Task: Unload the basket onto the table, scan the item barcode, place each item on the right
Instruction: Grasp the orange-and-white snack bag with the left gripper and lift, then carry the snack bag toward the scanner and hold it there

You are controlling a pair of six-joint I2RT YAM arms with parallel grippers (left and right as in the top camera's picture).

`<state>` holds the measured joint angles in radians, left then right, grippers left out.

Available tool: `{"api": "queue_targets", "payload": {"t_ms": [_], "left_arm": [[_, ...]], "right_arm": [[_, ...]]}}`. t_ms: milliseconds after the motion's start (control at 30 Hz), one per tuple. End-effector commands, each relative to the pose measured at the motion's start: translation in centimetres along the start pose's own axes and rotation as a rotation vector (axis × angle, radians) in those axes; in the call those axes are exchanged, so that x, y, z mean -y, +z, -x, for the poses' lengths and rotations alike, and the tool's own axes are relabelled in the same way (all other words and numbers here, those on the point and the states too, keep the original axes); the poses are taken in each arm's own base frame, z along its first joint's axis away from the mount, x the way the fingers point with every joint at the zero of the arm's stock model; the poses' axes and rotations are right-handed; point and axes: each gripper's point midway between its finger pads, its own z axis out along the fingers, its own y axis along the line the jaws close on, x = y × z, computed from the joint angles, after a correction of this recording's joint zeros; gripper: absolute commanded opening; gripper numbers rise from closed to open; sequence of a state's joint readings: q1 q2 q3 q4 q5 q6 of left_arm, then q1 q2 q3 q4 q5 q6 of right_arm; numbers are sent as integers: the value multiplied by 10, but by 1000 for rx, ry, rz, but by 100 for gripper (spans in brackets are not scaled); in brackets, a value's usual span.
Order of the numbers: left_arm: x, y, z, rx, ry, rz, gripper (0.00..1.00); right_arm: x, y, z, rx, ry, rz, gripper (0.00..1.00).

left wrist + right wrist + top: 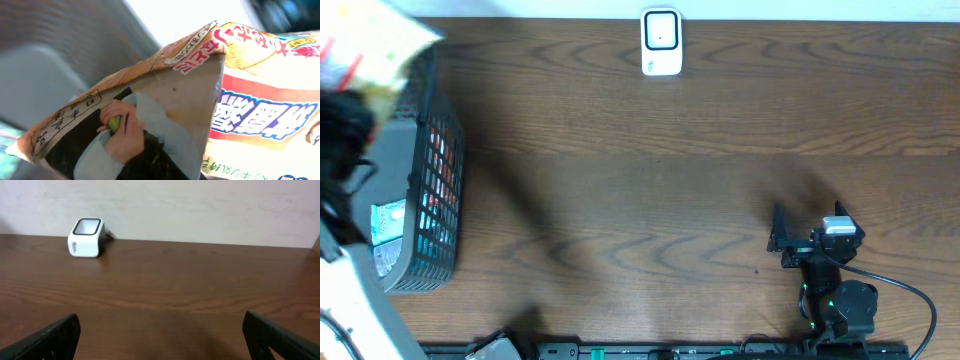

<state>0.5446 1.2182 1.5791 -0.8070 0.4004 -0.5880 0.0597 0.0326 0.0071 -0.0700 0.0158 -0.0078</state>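
Above 1 basket (438, 190), 1 packet (370, 45); 1 scanner (661, 43).

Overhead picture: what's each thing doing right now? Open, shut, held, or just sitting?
Snack bag: held up over the basket.
Basket: on the table, packets inside.
Scanner: standing by the far table edge, nothing in front.
Right fingers: wide open, empty.

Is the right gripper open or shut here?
Open: in the wrist view the right gripper has its fingers far apart, with nothing but table between them.
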Motion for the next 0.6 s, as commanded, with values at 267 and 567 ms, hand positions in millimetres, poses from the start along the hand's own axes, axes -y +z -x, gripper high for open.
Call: {"api": "queue_targets", "payload": {"t_ms": [267, 567], "left_arm": [[100, -9, -150, -361, 395, -263, 7], [72, 40, -258, -647, 611, -92, 7]], "right_arm": [[0, 0, -1, -4, 3, -4, 99], [0, 0, -1, -4, 3, -4, 99]]}}
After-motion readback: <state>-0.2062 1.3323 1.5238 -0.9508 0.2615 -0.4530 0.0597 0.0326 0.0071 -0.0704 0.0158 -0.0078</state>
